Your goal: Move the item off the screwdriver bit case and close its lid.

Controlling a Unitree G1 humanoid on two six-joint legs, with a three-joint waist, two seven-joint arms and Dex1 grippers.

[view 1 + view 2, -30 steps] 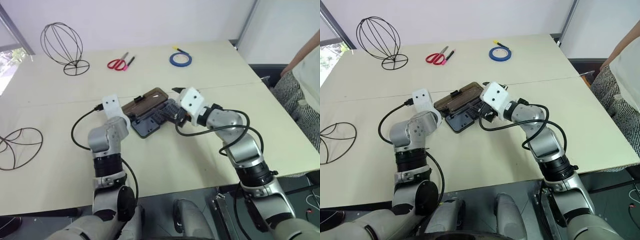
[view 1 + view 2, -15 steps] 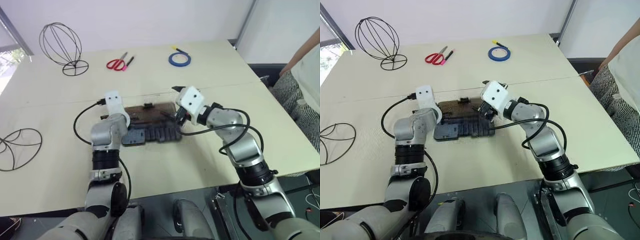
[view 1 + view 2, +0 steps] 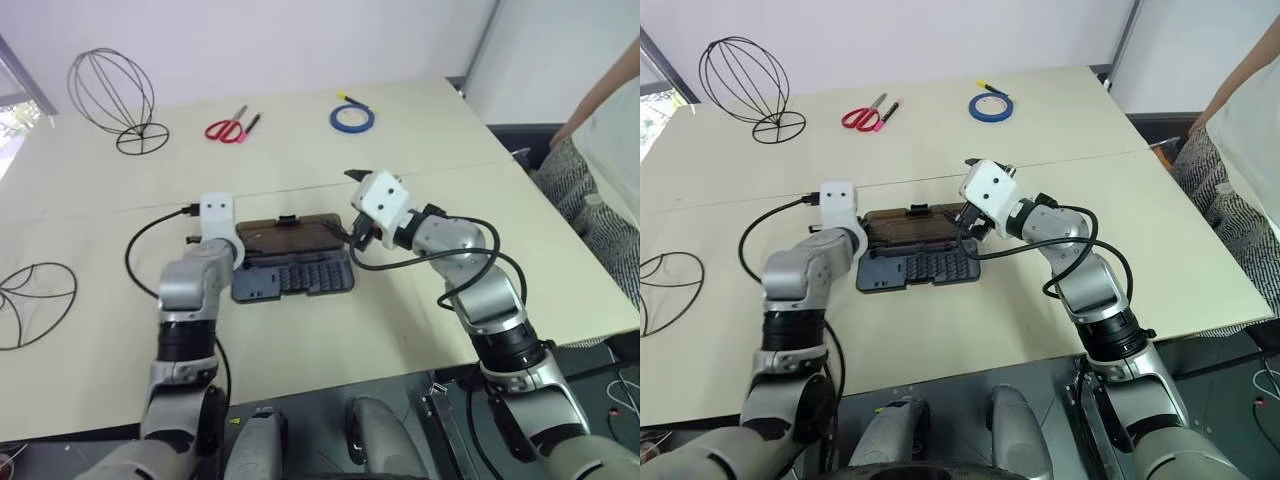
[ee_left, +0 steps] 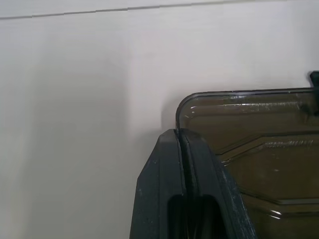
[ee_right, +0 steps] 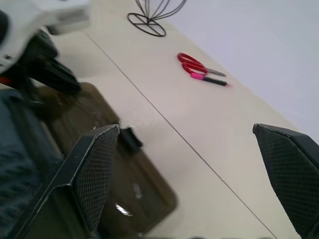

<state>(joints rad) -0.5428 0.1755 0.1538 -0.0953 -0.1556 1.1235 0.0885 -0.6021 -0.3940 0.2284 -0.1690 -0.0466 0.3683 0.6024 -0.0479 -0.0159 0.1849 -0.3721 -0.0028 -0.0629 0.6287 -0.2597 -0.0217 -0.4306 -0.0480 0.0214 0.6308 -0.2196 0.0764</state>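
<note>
Case (image 3: 918,255) is lying open on the bench (image 3: 970,330) between both hands, lid (image 3: 910,224) flipped back. Left hand (image 4: 182,149) is sitting pinched closed beside the lid's corner; right hand (image 5: 189,184) is hovering spread wide above its other end.

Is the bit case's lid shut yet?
No, the brown lid lies folded back flat on the table behind the case, whose rows of bits are uncovered.
</note>
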